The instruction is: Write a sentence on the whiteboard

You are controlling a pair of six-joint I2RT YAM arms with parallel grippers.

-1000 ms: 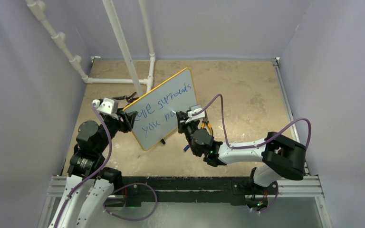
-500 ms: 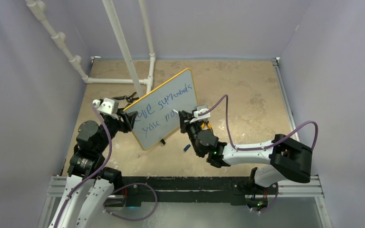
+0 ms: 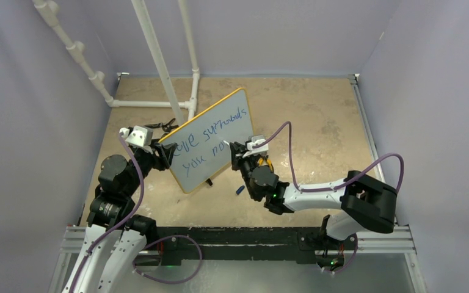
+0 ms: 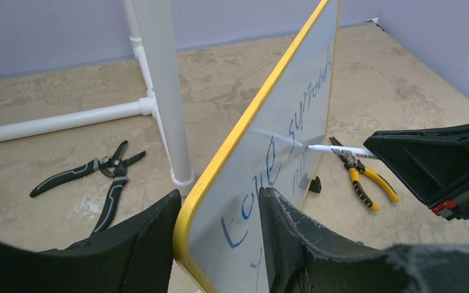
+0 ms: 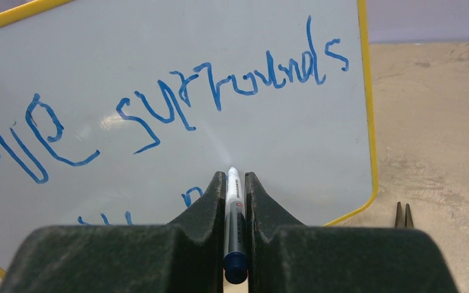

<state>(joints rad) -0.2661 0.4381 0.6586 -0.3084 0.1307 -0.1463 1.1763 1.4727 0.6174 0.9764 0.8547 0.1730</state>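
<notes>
Since a pen stroke needs a steady surface, the left end effector is part open around the left edge of the yellow-framed whiteboard. It seems to brace the board upright, left of the middle of the bench, long axis running diagonally from near-left toward the far edge. The right end effector is closed on a blue marker. Its tip is aimed squarely at the board beneath the first line of the sentence; contact is unclear.

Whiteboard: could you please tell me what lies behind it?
Black pliers lie beside an upright white pipe. The whiteboard hides its own back face and whatever sits close behind it.
</notes>
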